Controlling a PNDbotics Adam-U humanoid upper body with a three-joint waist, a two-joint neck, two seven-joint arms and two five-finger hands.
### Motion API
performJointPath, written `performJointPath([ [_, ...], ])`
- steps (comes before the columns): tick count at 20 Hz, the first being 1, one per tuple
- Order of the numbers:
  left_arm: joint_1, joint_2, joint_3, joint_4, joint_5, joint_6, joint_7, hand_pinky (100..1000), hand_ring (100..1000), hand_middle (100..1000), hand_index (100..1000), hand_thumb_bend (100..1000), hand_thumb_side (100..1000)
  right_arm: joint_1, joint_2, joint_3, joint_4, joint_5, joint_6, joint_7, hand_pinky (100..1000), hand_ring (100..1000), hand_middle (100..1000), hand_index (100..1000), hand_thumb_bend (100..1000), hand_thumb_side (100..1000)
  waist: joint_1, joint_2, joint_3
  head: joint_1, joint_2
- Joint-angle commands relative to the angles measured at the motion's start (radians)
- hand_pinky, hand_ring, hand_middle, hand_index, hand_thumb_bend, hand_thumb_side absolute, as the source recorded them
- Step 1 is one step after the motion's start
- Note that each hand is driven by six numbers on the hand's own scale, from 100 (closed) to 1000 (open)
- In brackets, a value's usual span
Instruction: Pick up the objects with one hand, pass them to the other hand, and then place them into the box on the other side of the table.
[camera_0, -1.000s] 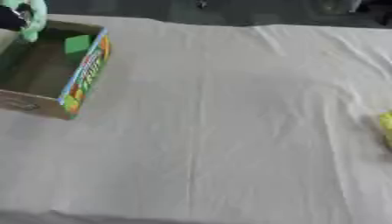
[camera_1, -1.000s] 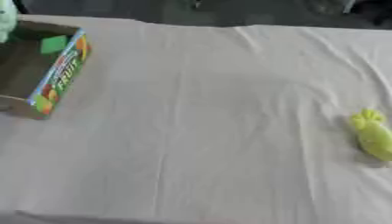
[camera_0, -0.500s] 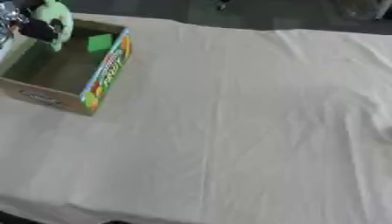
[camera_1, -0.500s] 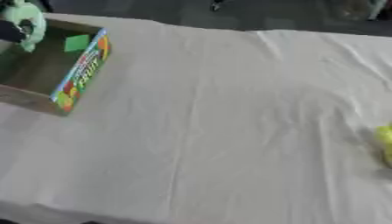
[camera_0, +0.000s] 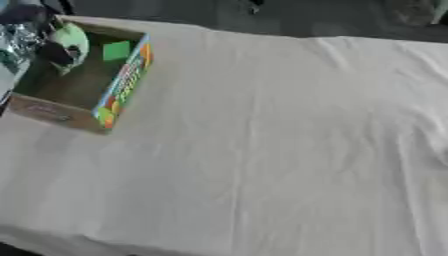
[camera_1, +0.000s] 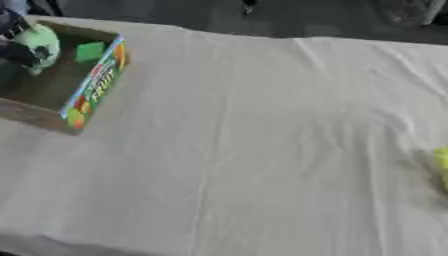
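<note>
An open cardboard box (camera_0: 118, 92) with a colourful printed side stands at the table's far left. My left hand (camera_0: 24, 36) comes in from the upper left corner and is over the box's inside. Its dark fingers (camera_0: 59, 53) are curled round a pale green rounded object (camera_0: 73, 38). A bright green square (camera_0: 115, 50) shows inside the box by its far wall. A yellow-green object (camera_1: 441, 165) lies at the right edge of the table, cut off by the right eye view's border. My right hand shows in no view.
A cream tablecloth (camera_0: 280, 140) with a few creases covers the whole table. Dark floor and some blurred things lie beyond the far edge (camera_1: 262, 20).
The camera has turned, so the whole scene has slid right and down. Relative to the box, my left hand with the pale green object has come lower, into the box's opening.
</note>
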Motion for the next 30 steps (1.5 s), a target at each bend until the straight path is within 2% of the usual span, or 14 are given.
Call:
performJointPath([
  [1, -0.017, 0.016, 0.018, 0.004, -0.028, -0.014, -0.023, 863, 831, 748, 840, 466, 233, 0.003, -0.017, -0.018, -0.010, 0.015, 0.324, -0.333, 811, 699, 781, 861, 100, 534, 0.002, -0.013, -0.001, 0.006, -0.006],
  [2, -0.016, 0.017, 0.019, 0.003, -0.035, -0.017, -0.028, 864, 833, 752, 848, 472, 265, 0.006, -0.015, -0.018, -0.010, 0.017, 0.325, -0.333, 811, 699, 781, 862, 100, 534, 0.003, -0.013, 0.000, 0.007, -0.007],
  [3, -0.016, 0.018, 0.021, 0.002, -0.043, -0.020, -0.031, 870, 839, 774, 896, 528, 467, 0.008, -0.013, -0.018, -0.010, 0.018, 0.326, -0.333, 811, 698, 781, 862, 100, 534, 0.003, -0.013, 0.000, 0.007, -0.006],
  [5, -0.015, 0.019, 0.026, -0.002, -0.051, -0.024, -0.035, 875, 843, 783, 922, 594, 553, 0.010, -0.011, -0.019, -0.010, 0.021, 0.325, -0.333, 811, 699, 781, 862, 100, 534, 0.005, -0.014, 0.000, 0.005, -0.002],
  [10, -0.015, 0.027, 0.033, -0.025, -0.052, -0.030, -0.043, 874, 842, 782, 923, 666, 617, 0.017, -0.010, -0.016, -0.010, 0.028, 0.326, -0.333, 811, 700, 782, 863, 100, 534, 0.007, -0.016, 0.004, -0.004, 0.006],
  [13, -0.014, 0.032, 0.037, -0.040, -0.045, -0.027, -0.045, 874, 841, 781, 922, 651, 632, 0.023, -0.007, -0.015, -0.010, 0.032, 0.325, -0.333, 812, 701, 782, 863, 100, 533, 0.008, -0.018, 0.006, -0.011, 0.007],
  [14, -0.013, 0.033, 0.039, -0.048, -0.040, -0.024, -0.045, 874, 839, 778, 915, 609, 642, 0.025, -0.006, -0.015, -0.010, 0.034, 0.325, -0.333, 812, 701, 782, 863, 100, 533, 0.007, -0.019, 0.007, -0.014, 0.006],
  [16, -0.010, 0.037, 0.053, -0.081, -0.015, -0.012, -0.031, 872, 832, 763, 881, 397, 605, 0.032, -0.002, -0.014, -0.010, 0.038, 0.323, -0.333, 812, 702, 783, 863, 100, 532, 0.005, -0.020, 0.007, -0.030, 0.007],
  [17, -0.005, 0.041, 0.063, -0.112, 0.011, 0.001, -0.012, 873, 823, 746, 862, 232, 607, 0.036, 0.001, -0.014, -0.010, 0.041, 0.321, -0.333, 813, 703, 783, 862, 100, 531, 0.003, -0.020, 0.008, -0.044, 0.008],
  [19, 0.016, 0.054, 0.084, -0.204, 0.101, 0.039, 0.055, 874, 812, 722, 846, 100, 624, 0.050, 0.006, -0.014, -0.010, 0.050, 0.317, -0.333, 814, 707, 785, 863, 100, 528, -0.001, -0.020, 0.007, -0.083, 0.011],
  [21, 0.044, 0.065, 0.108, -0.330, 0.246, 0.066, 0.147, 861, 800, 717, 842, 100, 691, 0.070, 0.007, -0.016, -0.010, 0.054, 0.319, -0.333, 815, 710, 786, 863, 100, 499, -0.007, -0.023, 0.004, -0.115, 0.013],
  [23, 0.081, 0.079, 0.124, -0.453, 0.407, 0.083, 0.254, 853, 792, 726, 845, 100, 684, 0.089, 0.007, -0.017, -0.010, 0.052, 0.318, -0.333, 816, 711, 786, 863, 100, 477, -0.011, -0.024, 0.001, -0.136, 0.016],
  [27, 0.150, 0.093, 0.126, -0.652, 0.671, 0.048, 0.440, 848, 817, 758, 867, 100, 713, 0.133, 0.009, -0.011, -0.010, 0.003, 0.303, -0.333, 817, 715, 789, 866, 100, 492, -0.017, -0.027, -0.005, -0.183, 0.029],
  [30, 0.195, 0.081, 0.127, -0.751, 0.806, -0.001, 0.534, 852, 820, 757, 867, 100, 730, 0.170, 0.020, -0.002, -0.010, -0.038, 0.286, -0.333, 821, 727, 798, 866, 100, 453, -0.021, -0.026, -0.011, -0.212, 0.030],
])
